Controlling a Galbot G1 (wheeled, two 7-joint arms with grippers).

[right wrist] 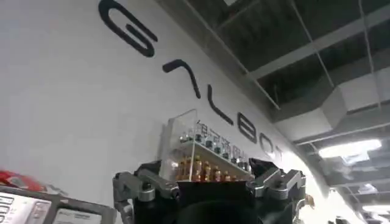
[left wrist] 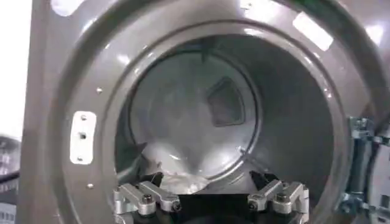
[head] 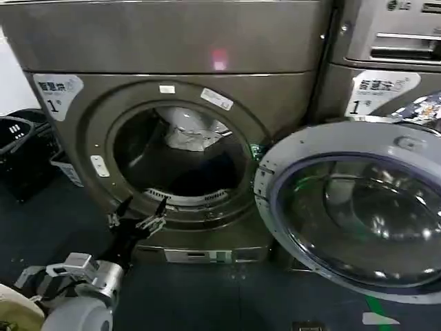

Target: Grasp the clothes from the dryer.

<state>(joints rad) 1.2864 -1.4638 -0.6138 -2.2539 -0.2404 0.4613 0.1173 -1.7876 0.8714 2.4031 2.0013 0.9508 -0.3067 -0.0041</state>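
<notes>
Nearest the head camera, the left arm rises from the lower left of the head view, its silver-grey wrist segment leading up to the left gripper, which hangs in front of the lower left rim of the porthole, outside the opening. Its fingers are spread apart and hold nothing; in the left wrist view the same left gripper points straight into the drum with a wide gap between its two metal fingertips. The round door stands swung fully open to the right of the porthole, its glass bowl facing the camera, hinged at the right edge of the opening. The dryer is a dark grey-brown metallic front-loader carrying a white label marked "1" at its upper left front and a small red light above the porthole. The clothes lie inside the drum toward its rear, whitish-grey fabric bunched in the upper middle of the opening with darker fabric below it; in the left wrist view the pale fabric rests on the drum floor just beyond the fingertips, not touched by them. To the right stands a second machine with an LG logo. The right gripper is raised away from the work, aimed at a white wall with dark lettering, its fingers spread and empty.
</notes>
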